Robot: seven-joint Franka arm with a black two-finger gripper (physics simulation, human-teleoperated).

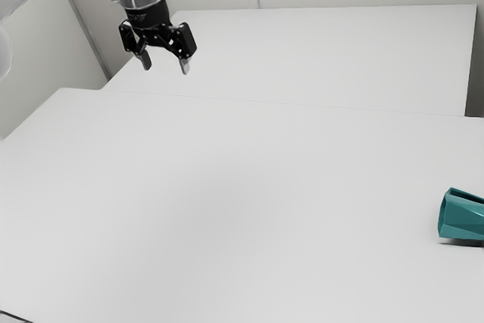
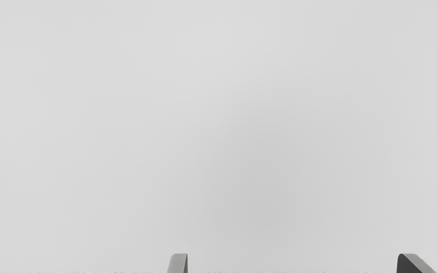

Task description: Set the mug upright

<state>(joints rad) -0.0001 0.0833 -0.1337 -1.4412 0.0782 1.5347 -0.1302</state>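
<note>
Hand (image 1: pixel 165 66) spread apart, well away from a smooth, faceted teal mug (image 1: pixel 460 218) lying sideways.

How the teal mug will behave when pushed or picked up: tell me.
The mug is probably stiff, as its walls keep crisp edges. Lying on its side, it could roll if nudged, though its flat facets may check that. Its smooth, slightly shiny surface might make it a bit slippery.
</note>
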